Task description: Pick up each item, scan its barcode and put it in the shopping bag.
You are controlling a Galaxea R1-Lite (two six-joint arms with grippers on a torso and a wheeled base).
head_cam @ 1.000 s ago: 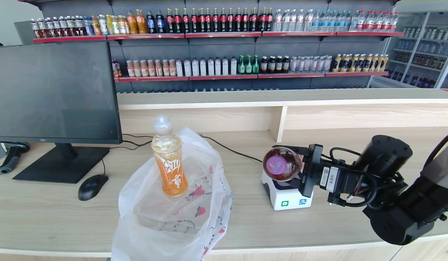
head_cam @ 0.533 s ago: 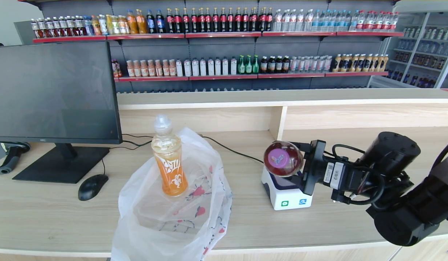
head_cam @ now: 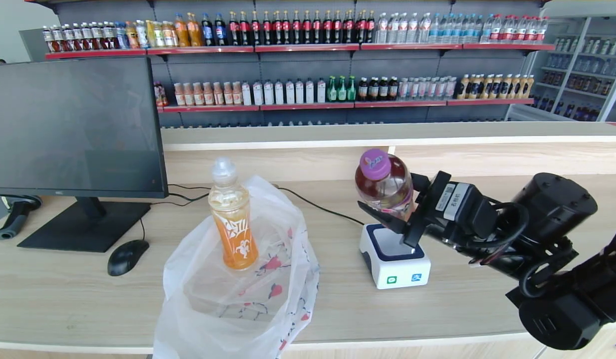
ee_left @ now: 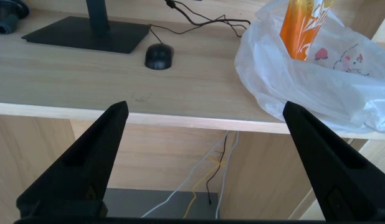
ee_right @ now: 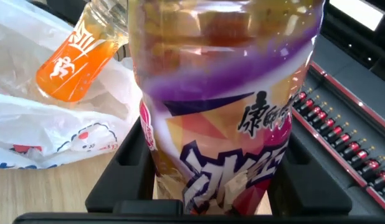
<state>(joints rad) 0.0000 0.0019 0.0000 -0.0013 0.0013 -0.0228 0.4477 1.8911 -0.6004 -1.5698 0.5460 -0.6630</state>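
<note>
The right pincer (head_cam: 390, 195) is clenched on a clear bottle of dark drink with a purple cap (head_cam: 385, 185), one black finger on each side of its lower body. The bottle is held in the air, tilted, its cap above the fingers and leaning away from the wrist. Directly below this pincer a white barcode scanner box (head_cam: 393, 259) with a dark top window sits on the pale wooden worktop (head_cam: 63, 299), apart from the bottle. Well off to the pincer's left, a thin white shopping bag (head_cam: 228, 304) with red print lies open on the worktop, and an orange drink bottle (head_cam: 232, 219) stands upright inside it. The left pincer (ee_left: 205, 106) is released, its two black fingers spread wide, low in front of the worktop's front edge; the bag lies ahead of it and toward its right. Further ahead and to its left are a black mouse (ee_left: 159, 56) and the foot of a dark monitor (head_cam: 73, 124).
</note>
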